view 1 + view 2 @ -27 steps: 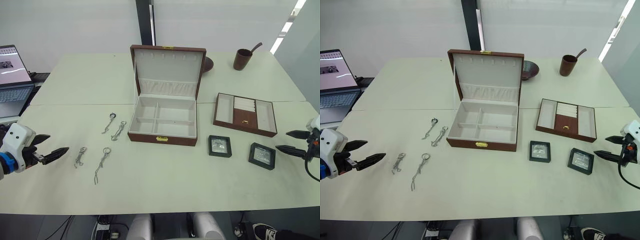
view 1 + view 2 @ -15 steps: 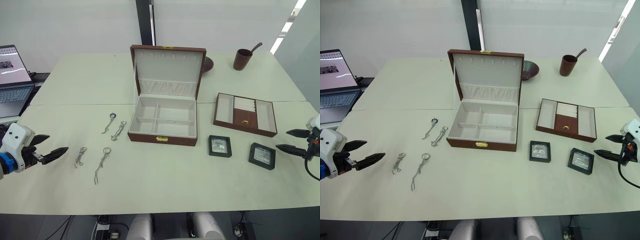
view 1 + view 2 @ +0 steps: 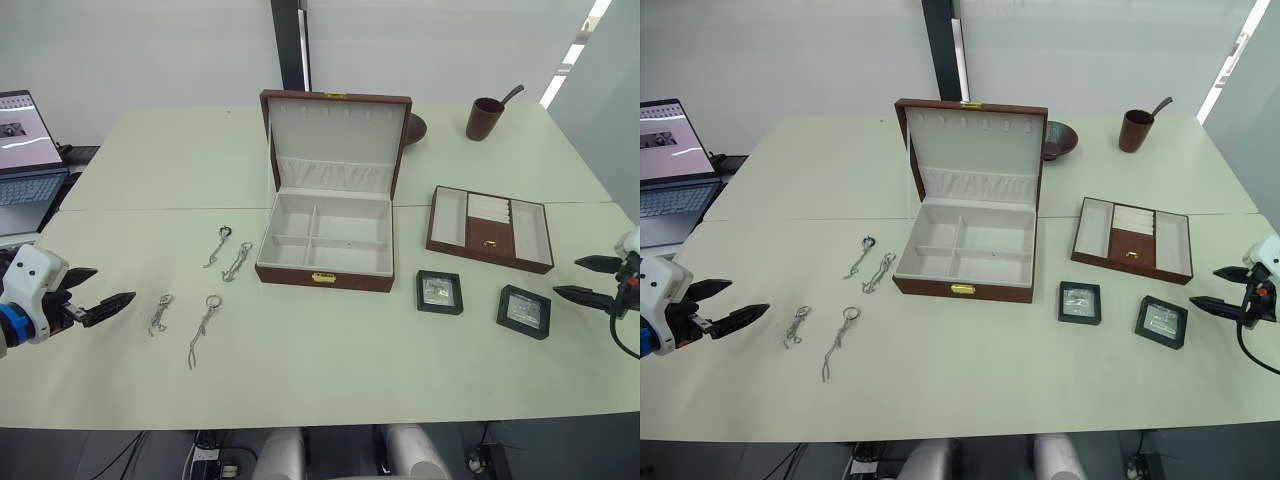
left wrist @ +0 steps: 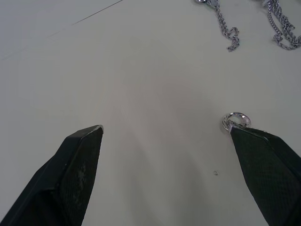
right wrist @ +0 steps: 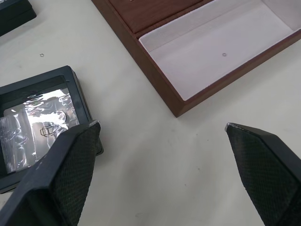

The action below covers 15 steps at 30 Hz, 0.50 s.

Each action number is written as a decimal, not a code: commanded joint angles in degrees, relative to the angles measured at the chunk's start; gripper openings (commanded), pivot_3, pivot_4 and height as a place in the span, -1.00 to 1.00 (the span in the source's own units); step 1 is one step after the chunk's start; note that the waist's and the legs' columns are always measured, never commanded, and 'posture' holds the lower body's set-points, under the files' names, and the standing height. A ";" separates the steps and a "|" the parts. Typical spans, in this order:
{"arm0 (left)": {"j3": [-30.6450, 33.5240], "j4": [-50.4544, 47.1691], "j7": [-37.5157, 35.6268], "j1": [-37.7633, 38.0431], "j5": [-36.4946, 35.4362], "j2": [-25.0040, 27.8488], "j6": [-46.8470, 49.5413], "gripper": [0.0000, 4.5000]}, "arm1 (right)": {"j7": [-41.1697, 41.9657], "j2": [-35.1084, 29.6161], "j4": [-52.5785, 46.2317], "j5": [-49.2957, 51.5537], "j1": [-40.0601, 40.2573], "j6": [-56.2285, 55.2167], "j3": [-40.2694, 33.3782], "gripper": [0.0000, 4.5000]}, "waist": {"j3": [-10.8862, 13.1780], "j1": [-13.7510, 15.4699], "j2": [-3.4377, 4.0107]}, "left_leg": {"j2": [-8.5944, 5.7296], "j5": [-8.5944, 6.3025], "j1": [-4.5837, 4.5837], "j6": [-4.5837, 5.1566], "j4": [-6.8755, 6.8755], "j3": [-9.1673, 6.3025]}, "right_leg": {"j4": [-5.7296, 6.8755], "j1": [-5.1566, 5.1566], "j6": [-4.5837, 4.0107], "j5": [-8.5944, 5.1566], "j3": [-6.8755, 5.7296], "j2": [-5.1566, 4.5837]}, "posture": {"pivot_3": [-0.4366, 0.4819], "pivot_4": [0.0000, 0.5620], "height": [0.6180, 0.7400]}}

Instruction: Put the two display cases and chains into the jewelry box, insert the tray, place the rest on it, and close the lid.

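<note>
We are holding our left pincer [image 3: 103, 293] spread apart just over the surface [image 3: 330, 350], near the four chains [image 3: 205, 290] lying left of the box [image 3: 326, 245]. Our right pincer [image 3: 585, 279] is also gaping wide, hovering beside the two cases [image 3: 483, 302], which are sitting in front of the tray [image 3: 490, 229]. The box is standing mid-surface with its lid [image 3: 335, 142] raised.
</note>
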 commanded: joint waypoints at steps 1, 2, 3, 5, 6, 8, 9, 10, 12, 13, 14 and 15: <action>0.62 -0.01 0.06 -0.50 0.15 0.64 -0.50 0.98 | -0.35 -1.06 0.22 0.33 -0.88 -0.81 -1.64 1.00 | 0.00 0.00 0.00 | 0.00 0.00 0.00 0.00 0.01 0.00 | 0.00 0.00 0.00 0.00 0.00 0.00 | -0.05 -0.47 1.00; 0.67 -0.11 0.23 -0.55 0.17 0.49 -0.56 0.98 | -0.53 -1.00 0.02 0.64 -0.79 -0.73 -1.94 1.00 | 0.00 0.00 0.00 | 0.00 0.00 0.00 0.00 0.01 0.00 | 0.01 0.00 0.00 0.00 0.00 0.00 | -0.05 -0.47 1.00; 0.71 -0.18 0.35 -0.59 0.20 0.38 -0.61 0.98 | -0.65 -0.96 -0.13 0.87 -0.72 -0.68 -2.15 1.00 | 0.00 0.00 0.00 | 0.00 0.00 0.00 0.00 0.01 0.00 | 0.01 0.00 0.00 0.00 0.00 0.00 | -0.05 -0.47 1.00; 1.09 -1.44 1.38 -1.00 -0.23 -0.35 -0.25 0.98 | -1.83 -0.65 -0.29 1.83 -1.00 -0.76 -3.39 1.00 | 0.00 0.00 0.00 | 0.00 0.00 0.00 0.00 0.02 0.00 | 0.02 0.00 0.00 0.00 0.00 0.00 | -0.05 -0.47 1.00; 1.67 -4.05 2.24 -1.85 -1.78 -1.26 1.43 0.98 | -2.45 0.06 -1.78 4.01 -1.44 1.32 -5.24 1.00 | 0.00 0.02 0.01 | 0.00 0.00 0.00 0.00 0.02 0.00 | 0.02 0.00 0.00 0.00 0.00 0.00 | -0.05 -0.47 1.00; 2.51 -8.63 3.91 -3.42 -4.22 -3.08 4.10 0.98 | -3.70 1.69 -6.11 7.94 -1.63 5.31 -8.37 1.00 | 0.00 0.08 0.00 | 0.02 0.00 -0.01 0.00 0.06 -0.02 | 0.05 0.01 0.00 0.00 0.00 -0.02 | -0.05 -0.47 1.00; 2.53 -11.07 4.74 -3.85 -5.09 -4.10 5.37 0.98 | -4.35 2.76 -9.59 9.89 -1.03 7.99 -9.54 1.00 | 0.00 0.09 -0.01 | 0.05 0.00 -0.03 0.00 0.15 -0.06 | 0.09 0.03 0.01 0.01 -0.02 -0.02 | -0.05 -0.47 1.00; 1.87 -13.52 5.67 -4.39 -5.59 -5.32 6.71 0.98 | -5.70 4.26 -14.12 11.54 -0.04 10.48 -10.20 1.00 | -0.01 0.10 -0.03 | 0.09 0.00 -0.06 0.00 0.28 -0.09 | 0.18 0.03 0.02 0.01 -0.03 -0.02 | -0.05 -0.47 1.00; 0.30 -16.89 7.17 -5.09 -5.60 -7.15 8.41 0.98 | -8.40 6.72 -21.86 13.62 1.97 14.29 -10.97 1.00 | -0.02 0.19 -0.03 | 0.08 0.00 -0.06 0.00 0.32 -0.12 | 0.27 0.03 0.02 0.01 -0.02 -0.02 | -0.05 -0.47 1.00; -0.62 -17.61 7.61 -5.43 -5.02 -7.67 8.73 0.98 | -9.73 7.65 -24.84 13.98 2.82 15.62 -11.06 1.00 | -0.02 0.23 -0.03 | 0.08 0.00 -0.06 0.00 0.32 -0.15 | 0.31 0.03 0.02 0.01 -0.03 -0.02 | -0.05 -0.47 1.00; -1.87 -18.22 8.01 -6.12 -4.40 -8.33 9.05 0.98 | -11.15 8.79 -27.85 14.42 3.47 16.85 -10.94 1.00 | -0.02 0.24 -0.03 | 0.04 0.00 -0.06 0.00 0.32 -0.16 | 0.32 0.03 0.02 0.01 -0.04 -0.01 | -0.05 -0.47 1.00; -3.46 -18.28 8.85 -7.47 -3.58 -9.19 9.32 0.81 | -12.63 10.18 -31.03 15.09 3.81 18.42 -10.56 1.00 | -0.02 0.26 -0.02 | 0.03 0.00 -0.06 -0.01 0.31 -0.17 | 0.31 0.02 0.02 0.01 -0.06 0.00 | -0.05 -0.47 1.00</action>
